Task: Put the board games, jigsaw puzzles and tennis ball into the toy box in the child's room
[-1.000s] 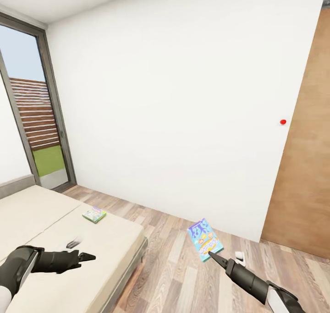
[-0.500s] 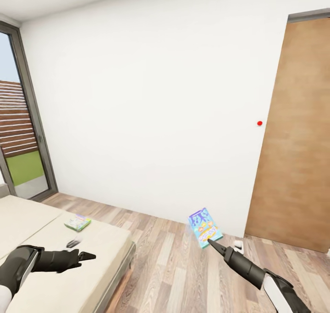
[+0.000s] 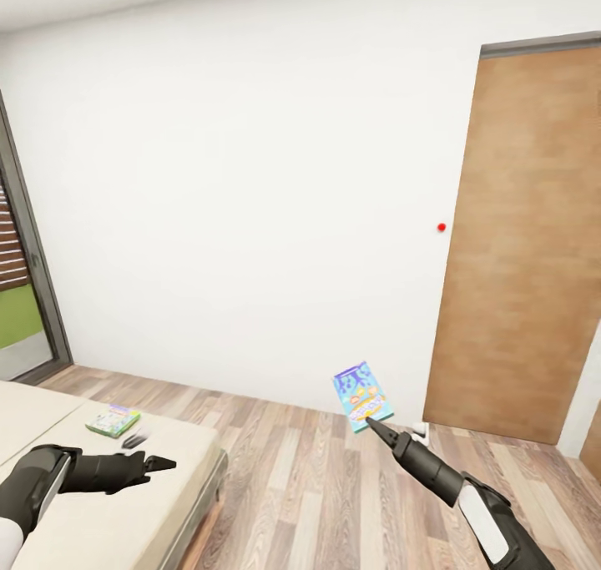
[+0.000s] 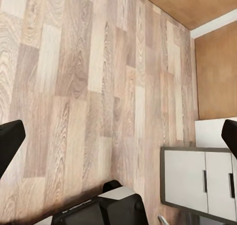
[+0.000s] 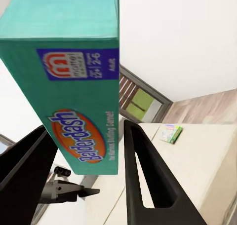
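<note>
Right fingers (image 5: 148, 180) pinch the blue board game (image 3: 360, 395) between them.

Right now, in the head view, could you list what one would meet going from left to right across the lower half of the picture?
Left gripper over the bed → bare wood floor → blue board game held up by the right gripper → brown door.

White wall (image 3: 250, 178); plank floor (image 3: 317, 486); brown door (image 3: 526, 244)
</note>
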### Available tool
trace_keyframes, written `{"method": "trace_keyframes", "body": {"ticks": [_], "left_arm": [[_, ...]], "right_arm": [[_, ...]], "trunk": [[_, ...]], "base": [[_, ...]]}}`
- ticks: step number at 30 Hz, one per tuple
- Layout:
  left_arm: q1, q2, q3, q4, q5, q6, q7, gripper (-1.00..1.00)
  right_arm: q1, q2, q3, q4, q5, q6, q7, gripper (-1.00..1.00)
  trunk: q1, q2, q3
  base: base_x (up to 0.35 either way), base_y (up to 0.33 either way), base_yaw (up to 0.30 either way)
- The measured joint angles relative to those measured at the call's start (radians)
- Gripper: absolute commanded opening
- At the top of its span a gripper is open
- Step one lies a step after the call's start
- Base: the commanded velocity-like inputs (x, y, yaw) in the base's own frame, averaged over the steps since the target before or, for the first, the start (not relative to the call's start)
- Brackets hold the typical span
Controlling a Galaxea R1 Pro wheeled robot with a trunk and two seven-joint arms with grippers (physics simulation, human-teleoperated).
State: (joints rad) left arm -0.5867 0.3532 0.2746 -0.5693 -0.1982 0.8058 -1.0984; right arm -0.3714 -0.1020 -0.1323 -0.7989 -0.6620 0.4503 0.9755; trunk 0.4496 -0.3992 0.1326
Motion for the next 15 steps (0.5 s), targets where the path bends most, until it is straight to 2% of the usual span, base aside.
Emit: {"method": "trace_keyframes", "body": {"ticks": [4,10,15], "left_arm": [[0.000,0.002,0.000,-0.002,0.000,0.000,-0.005,1.00],[0.000,0.007,0.005,-0.006,0.000,-0.001,-0.053,1.00],[0.000,0.006,0.009,-0.007,0.000,-0.001,-0.067,1.00]], "right_arm": [[-0.001,-0.003,-0.006,0.000,0.000,0.004,0.000,-1.00],[0.000,-0.002,-0.038,0.001,-0.001,0.007,-0.002,-1.00],[0.000,-0.008,-0.043,0.003,-0.001,0.009,-0.003,-1.00]], "trunk": [[0.000,0.000,0.001],[0.000,0.000,0.000],[0.000,0.000,-0.006]], "base": [[0.000,0.000,-0.019],[0.000,0.000,-0.003],[0.000,0.000,-0.056]]}}
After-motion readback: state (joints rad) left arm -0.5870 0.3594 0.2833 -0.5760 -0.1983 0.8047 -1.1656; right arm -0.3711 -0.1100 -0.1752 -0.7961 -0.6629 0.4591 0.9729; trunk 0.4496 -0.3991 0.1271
